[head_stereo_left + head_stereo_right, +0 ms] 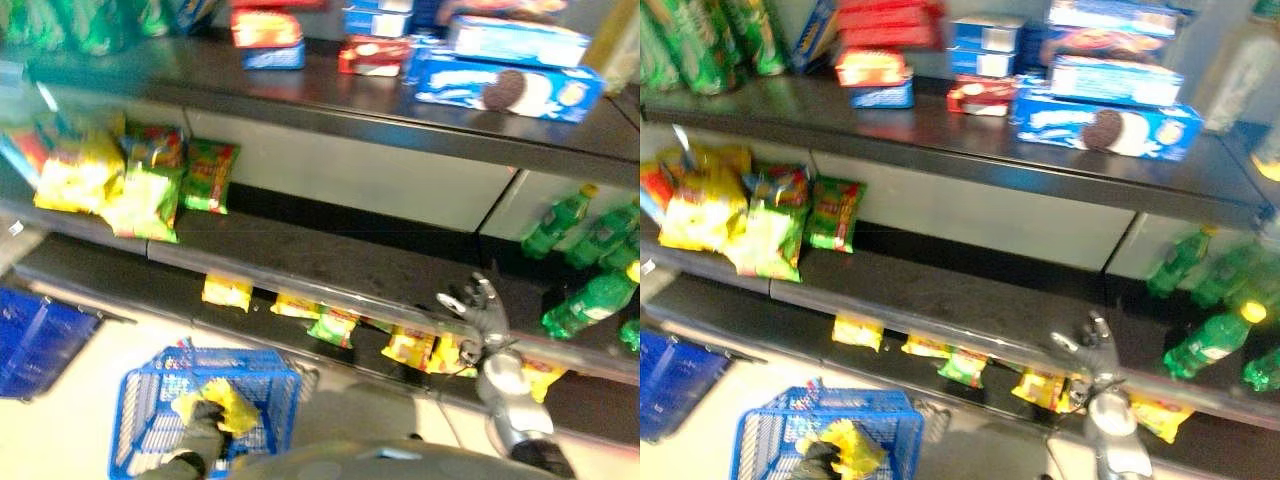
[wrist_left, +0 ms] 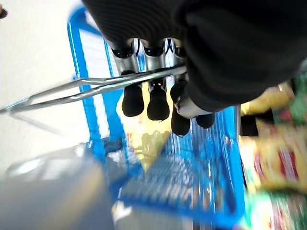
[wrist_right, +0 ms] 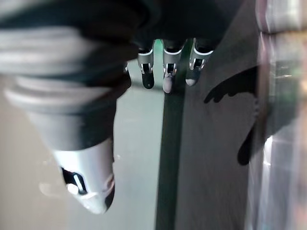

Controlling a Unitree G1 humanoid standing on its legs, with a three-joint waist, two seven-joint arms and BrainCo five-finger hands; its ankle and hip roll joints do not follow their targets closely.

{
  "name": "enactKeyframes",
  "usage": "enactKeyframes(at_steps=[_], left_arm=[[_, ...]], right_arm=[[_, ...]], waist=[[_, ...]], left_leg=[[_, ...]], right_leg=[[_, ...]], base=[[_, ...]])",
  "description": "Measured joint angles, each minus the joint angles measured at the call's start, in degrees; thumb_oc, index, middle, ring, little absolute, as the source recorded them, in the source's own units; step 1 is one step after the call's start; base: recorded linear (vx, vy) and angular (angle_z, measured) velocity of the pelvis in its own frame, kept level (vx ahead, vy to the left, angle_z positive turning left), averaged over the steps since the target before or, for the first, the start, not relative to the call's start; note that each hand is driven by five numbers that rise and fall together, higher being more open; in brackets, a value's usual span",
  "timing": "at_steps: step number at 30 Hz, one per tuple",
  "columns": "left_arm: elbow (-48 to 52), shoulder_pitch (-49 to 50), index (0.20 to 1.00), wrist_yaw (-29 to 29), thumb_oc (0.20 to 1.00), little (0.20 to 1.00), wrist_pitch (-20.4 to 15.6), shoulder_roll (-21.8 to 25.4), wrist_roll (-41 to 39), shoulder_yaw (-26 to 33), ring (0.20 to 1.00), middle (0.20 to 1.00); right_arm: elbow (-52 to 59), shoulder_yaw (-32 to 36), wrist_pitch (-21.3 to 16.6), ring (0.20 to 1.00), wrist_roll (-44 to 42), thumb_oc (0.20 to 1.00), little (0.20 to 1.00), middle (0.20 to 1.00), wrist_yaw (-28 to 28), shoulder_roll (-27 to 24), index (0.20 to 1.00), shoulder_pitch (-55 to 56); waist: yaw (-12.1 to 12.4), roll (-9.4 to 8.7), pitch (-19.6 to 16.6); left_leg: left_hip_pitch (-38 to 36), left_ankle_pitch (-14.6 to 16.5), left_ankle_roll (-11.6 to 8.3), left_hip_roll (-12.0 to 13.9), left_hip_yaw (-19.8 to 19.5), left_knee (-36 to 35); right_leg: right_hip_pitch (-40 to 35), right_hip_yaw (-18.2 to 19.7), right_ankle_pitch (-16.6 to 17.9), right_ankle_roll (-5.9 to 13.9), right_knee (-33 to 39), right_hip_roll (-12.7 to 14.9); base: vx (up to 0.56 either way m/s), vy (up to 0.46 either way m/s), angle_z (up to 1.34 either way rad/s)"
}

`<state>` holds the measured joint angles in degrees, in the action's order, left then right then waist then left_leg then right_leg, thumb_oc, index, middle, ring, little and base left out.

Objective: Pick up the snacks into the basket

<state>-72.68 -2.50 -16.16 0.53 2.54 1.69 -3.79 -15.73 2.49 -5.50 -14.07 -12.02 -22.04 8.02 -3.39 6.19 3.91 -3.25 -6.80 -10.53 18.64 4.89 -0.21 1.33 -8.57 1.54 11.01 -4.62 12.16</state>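
A blue wire basket [image 1: 145, 415] hangs from my left hand at the lower left with a yellow snack bag [image 1: 232, 405] inside it. My left hand [image 1: 205, 425] is at the basket, its fingers [image 2: 158, 103] curled round the metal handle [image 2: 86, 88]; the yellow bag [image 2: 144, 143] lies below them. My right hand [image 1: 482, 308] hovers over the middle shelf at the right, fingers [image 3: 168, 72] straight and holding nothing. Small yellow and green snack packs [image 1: 335, 325] lie in a row on the lowest shelf, below and left of that hand.
Yellow and green snack bags [image 1: 120, 180] pile up at the left of the middle shelf [image 1: 330, 265]. Green bottles [image 1: 595, 300] stand at its right end. Cookie boxes [image 1: 505, 85] sit on the top shelf. A second blue basket [image 1: 35, 340] stands at the far left.
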Motion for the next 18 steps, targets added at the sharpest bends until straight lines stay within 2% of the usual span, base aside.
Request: enactKeyframes(at_steps=[1, 2, 3, 4, 5, 6, 7, 8, 9, 10, 11, 12, 13, 14, 16, 17, 18], left_arm=[[1.5, -0.5, 0.2, -0.8, 0.2, 0.2, -0.3, 0.2, -0.1, -0.8, 0.2, 0.2], [2.0, -0.1, 0.2, -1.0, 0.2, 0.2, -0.9, -0.1, -0.4, -0.8, 0.2, 0.2], [1.9, -1.5, 0.2, -1.6, 0.2, 0.2, -1.1, 0.5, -0.5, -2.3, 0.2, 0.2], [2.3, -2.2, 0.2, -2.0, 0.2, 0.2, -1.2, 0.5, -0.4, -1.8, 0.2, 0.2], [2.5, -2.3, 0.2, -2.8, 0.2, 0.2, -1.6, 0.6, -0.2, -1.8, 0.2, 0.2], [3.4, -2.3, 0.2, -3.4, 0.2, 0.2, -1.8, 1.0, -0.1, -2.4, 0.2, 0.2], [4.5, -2.1, 0.2, -3.5, 0.2, 0.2, -2.2, 1.3, 0.0, -2.0, 0.2, 0.2], [4.3, -1.6, 0.2, -3.4, 0.2, 0.2, -2.4, 1.7, -0.1, -1.4, 0.2, 0.2], [4.4, -1.3, 0.2, -3.4, 0.2, 0.2, -2.4, 1.9, -0.4, 0.2, 0.2, 0.2], [4.3, -1.5, 0.2, -3.6, 0.2, 0.2, -2.5, 1.8, -0.8, 1.3, 0.2, 0.2], [4.2, -1.5, 0.2, -3.6, 0.2, 0.2, -2.6, 1.1, -1.0, 1.9, 0.2, 0.2], [3.8, -1.4, 0.2, -3.6, 0.2, 0.2, -2.3, 2.2, -1.5, 3.1, 0.2, 0.2], [3.5, -0.8, 0.2, -3.4, 0.2, 0.2, -2.3, 3.1, -2.0, 2.9, 0.2, 0.2], [2.9, -1.0, 0.2, -3.6, 0.2, 0.2, -2.5, 4.8, -2.0, 2.9, 0.2, 0.2], [2.7, -2.0, 0.2, -2.4, 0.2, 0.2, -2.3, 5.2, -2.1, 2.8, 0.2, 0.2], [2.3, -2.1, 0.2, -1.7, 0.2, 0.2, -2.1, 4.4, -2.0, 2.7, 0.2, 0.2], [2.3, -2.3, 0.2, -1.4, 0.2, 0.2, -1.9, 4.0, -2.0, 2.7, 0.2, 0.2]], right_arm=[[0.3, 0.7, 0.2, 1.0, 0.1, 1.0, 1.0, 1.0, 0.2, 0.4, 1.0, 0.7], [0.2, 0.6, 0.3, 1.0, 0.2, 1.0, 1.0, 1.0, 0.0, 0.4, 1.0, 1.0], [-0.5, 0.6, 0.4, 1.0, 1.1, 1.0, 1.0, 1.0, 0.1, 0.5, 1.0, 1.7], [-0.7, 0.9, 0.4, 1.0, 1.5, 1.0, 1.0, 1.0, 0.0, 0.6, 1.0, 1.7], [-0.9, 1.0, 0.5, 1.0, 2.2, 1.0, 1.0, 1.0, 0.0, 0.8, 1.0, 2.1], [0.1, 1.5, 0.7, 1.0, 2.2, 1.0, 1.0, 1.0, -0.2, 1.1, 1.0, 2.5], [0.3, 0.9, 0.7, 1.0, 2.4, 1.0, 1.0, 1.0, -0.4, 0.9, 1.0, 2.8], [0.1, -0.1, 0.6, 1.0, 2.9, 1.0, 1.0, 1.0, -0.5, 0.8, 1.0, 2.4], [0.6, -0.5, 0.6, 1.0, 3.0, 1.0, 1.0, 1.0, -0.5, 0.2, 1.0, 2.2], [1.3, -0.7, 0.5, 1.0, 3.2, 1.0, 1.0, 1.0, -0.5, -0.1, 1.0, 2.7], [2.2, -0.6, 0.5, 1.0, 3.2, 1.0, 1.0, 1.0, -0.2, -0.9, 1.0, 3.3], [1.8, -1.2, 0.5, 1.0, 3.2, 1.0, 1.0, 1.0, 0.5, 0.1, 1.0, 4.1], [1.0, -2.4, 0.6, 1.0, 3.3, 1.0, 1.0, 1.0, 0.8, 1.5, 1.0, 4.6], [-0.2, -2.8, 0.4, 1.0, 3.2, 1.0, 1.0, 1.0, 1.8, 2.9, 1.0, 6.3], [-1.1, -2.5, 0.4, 1.0, 3.2, 1.0, 1.0, 1.0, 2.7, 3.0, 1.0, 6.8], [-1.0, -2.9, 0.3, 1.0, 3.2, 1.0, 1.0, 1.0, 4.0, 1.4, 1.0, 6.7], [-1.4, -3.1, 0.4, 1.0, 3.3, 1.0, 1.0, 1.0, 4.9, 0.9, 1.0, 6.4]], waist=[[-0.2, -0.77, 0.3], [0.5, -0.67, 0.6], [0.4, -1.99, 0.9], [0.2, -2.14, 1.4], [0.8, -2.88, 2.3], [1.0, -3.59, 3.1], [1.0, -4.11, 3.2], [1.4, -6.96, 3.3], [1.0, -7.26, 3.0], [1.2, -7.24, 3.0], [1.4, -6.02, 3.4], [1.7, -4.1, 4.6], [2.1, -5.39, 4.7], [1.9, -7.44, 4.5], [3.0, -9.17, 4.9], [2.6, -7.71, 4.5], [2.8, -7.56, 4.7]], left_leg=[[2.1, -0.2, 0.01, 0.3, -0.5, 2.7], [2.4, -2.7, 2.08, -0.4, -1.4, 3.4], [6.4, -7.0, 1.25, -0.1, -3.9, 6.0], [7.0, -9.6, 2.45, 0.1, -3.5, 6.6], [8.2, -13.5, 3.8, 0.6, -3.3, 7.4], [8.4, -16.0, 2.88, 0.9, -3.0, 8.0], [8.1, -18.4, 4.49, 0.7, -3.7, 7.7], [8.7, -5.1, -2.32, -8.0, -7.6, 15.1], [8.6, 1.8, 1.99, -13.2, -6.9, 15.4], [8.1, 6.1, 4.94, -18.2, -7.0, 13.2], [6.8, 8.5, 7.55, -19.9, -6.3, 8.8], [5.2, 8.6, 6.35, -17.7, -6.5, 6.0], [4.8, 9.5, 5.89, -16.7, -6.1, 5.7], [5.8, 9.7, 5.09, -16.7, -6.0, 7.5], [6.6, 9.5, 5.65, -18.7, -4.4, 10.1], [5.3, 8.5, 7.02, -20.4, -5.4, 6.2], [3.5, 7.5, 8.29, -20.8, -6.0, 4.2]], right_leg=[[1.4, 0.3, -1.6, -1.0, -1.5, 0.5], [1.6, 0.0, -1.5, -1.31, -1.6, -0.3], [3.4, 0.2, -2.4, -2.99, -3.2, -0.5], [4.3, 0.0, -2.6, -3.38, -4.4, -1.3], [5.1, 0.1, -2.6, -4.47, -4.7, -2.3], [5.0, 0.2, -2.4, -5.55, -4.6, -2.7], [5.1, 0.6, -1.9, -6.3, -4.0, -3.0], [5.5, 3.3, -0.3, -7.1, -1.2, -0.3], [4.6, 3.6, -0.2, -7.14, 2.1, 1.1], [4.5, 3.8, 0.0, -6.89, 3.8, 0.8], [5.7, 4.5, -0.3, -6.47, 1.6, -0.7], [6.1, 5.1, -2.4, -7.81, -5.7, -5.5], [6.1, 4.2, -3.2, -7.07, -6.8, -6.5], [5.0, 3.4, -2.8, -9.17, -4.0, -6.7], [3.8, 3.5, -1.5, -8.85, -1.0, -6.2], [1.8, 3.3, -0.5, -7.65, 2.1, -6.8], [0.6, 3.5, 0.3, -7.15, 2.9, -6.9]], base=[[-0.14, -0.241, -0.01], [-0.17, -0.472, 0.05], [-0.07, -0.548, 0.02], [-0.13, -0.674, -0.02], [-0.12, -0.635, -0.23], [-0.08, -0.318, -0.32], [0.08, -0.429, -0.78], [0.13, -0.351, -0.93], [0.13, -0.355, -0.97], [0.09, -0.198, -0.69], [0.16, -0.218, -0.67], [0.21, -0.27, -0.58], [0.21, -0.239, -0.03], [0.13, -0.138, 0.18], [0.11, -0.077, 0.08], [0.15, -0.058, -0.23], [0.18, -0.083, -0.13]])
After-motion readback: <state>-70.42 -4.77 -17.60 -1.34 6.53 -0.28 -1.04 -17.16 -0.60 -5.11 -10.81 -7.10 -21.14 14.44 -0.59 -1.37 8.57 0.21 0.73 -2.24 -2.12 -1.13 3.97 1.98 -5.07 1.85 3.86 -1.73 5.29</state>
